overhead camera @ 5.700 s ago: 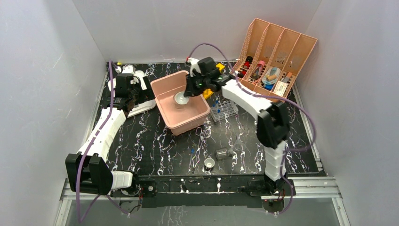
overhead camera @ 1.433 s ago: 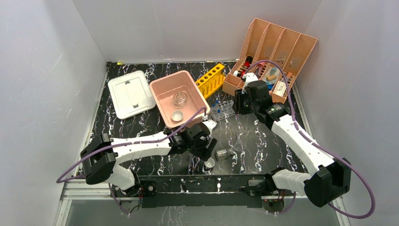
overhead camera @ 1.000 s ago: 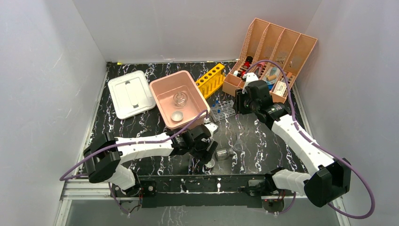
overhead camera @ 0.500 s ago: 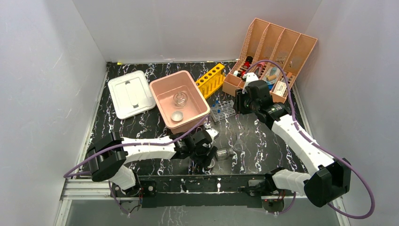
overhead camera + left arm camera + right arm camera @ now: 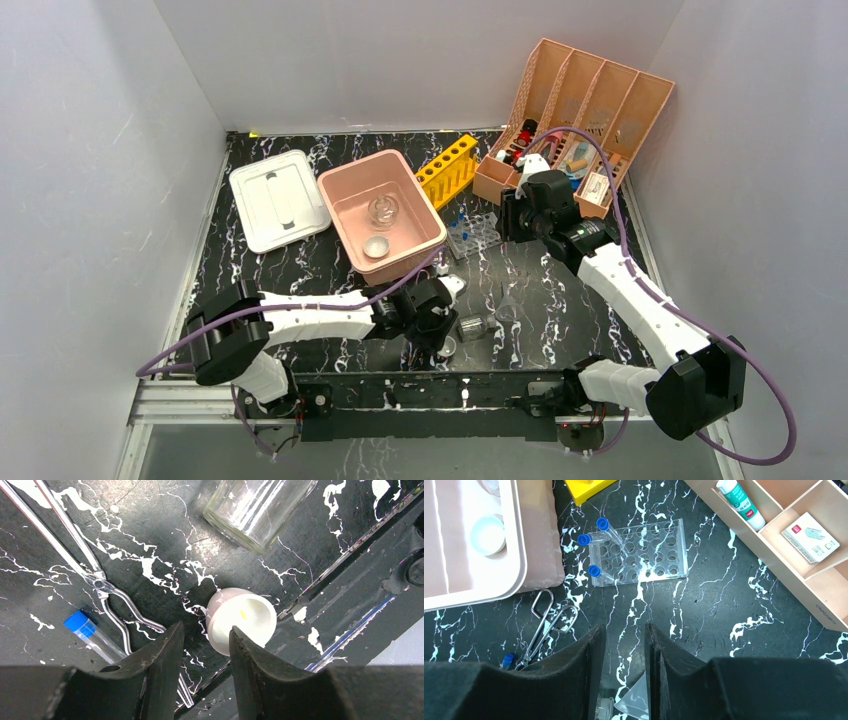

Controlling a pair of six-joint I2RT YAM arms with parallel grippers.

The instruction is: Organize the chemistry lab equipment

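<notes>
A small white dish (image 5: 447, 347) (image 5: 245, 617) stands near the table's front edge. My left gripper (image 5: 436, 334) (image 5: 205, 630) is low over it and open. The right finger overlaps the dish's near rim, while the left finger stands clear of its wall. A clear glass beaker (image 5: 472, 326) (image 5: 255, 507) lies on its side just beyond. Wire tongs (image 5: 95, 575) (image 5: 546, 625) lie to the left. A round flask (image 5: 383, 211) and another white dish (image 5: 377, 246) (image 5: 486, 534) sit inside the pink tub. My right gripper (image 5: 510, 215) (image 5: 622, 630) hovers open and empty above the table.
The pink tub (image 5: 360, 162) stands mid-back, with a white lid (image 5: 278, 200) to its left. A yellow rack (image 5: 447, 170), a clear tube rack (image 5: 644, 550) and the peach organizer (image 5: 590, 110) lie toward the right. A clear funnel (image 5: 636, 700) and a blue-capped tube (image 5: 92, 635) rest on the table.
My left gripper has slid down toward the white dish at the front edge and its jaws have narrowed. The right arm has moved right, away from the tub, and its gripper has opened.
</notes>
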